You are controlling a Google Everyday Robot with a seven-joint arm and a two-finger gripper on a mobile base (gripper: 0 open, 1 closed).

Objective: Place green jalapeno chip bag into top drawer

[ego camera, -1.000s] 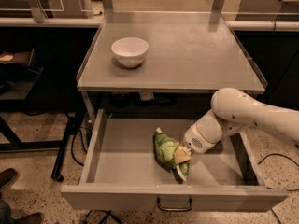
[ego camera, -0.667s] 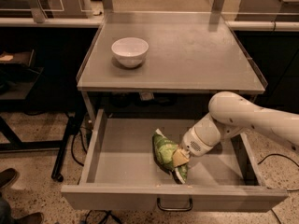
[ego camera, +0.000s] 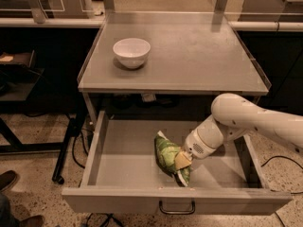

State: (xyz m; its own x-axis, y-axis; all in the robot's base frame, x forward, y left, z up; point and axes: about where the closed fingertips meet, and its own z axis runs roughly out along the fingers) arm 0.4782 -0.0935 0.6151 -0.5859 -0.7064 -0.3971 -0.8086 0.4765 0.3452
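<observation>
The top drawer [ego camera: 142, 167] is pulled wide open below the grey table, and its front carries a small dark handle [ego camera: 176, 207]. The green jalapeno chip bag [ego camera: 166, 156] stands on edge inside the drawer, right of centre, with its lower end near the drawer floor. My gripper [ego camera: 182, 161] reaches in from the right on a white arm [ego camera: 246, 119] and is opening at the bag's right side. A tan finger pad [ego camera: 182, 160] is next to the bag.
A white bowl [ego camera: 131, 52] stands on the grey table top [ego camera: 199, 56], at the back left. The drawer's side walls [ego camera: 93, 148] flank the bag. Dark stand legs and cables [ego camera: 66, 145] lie on the floor at left. A shoe [ego camera: 7, 179] shows at bottom left.
My arm has hardly moved inside the drawer, and neither has the bag. The drawer and the bowl have not moved.
</observation>
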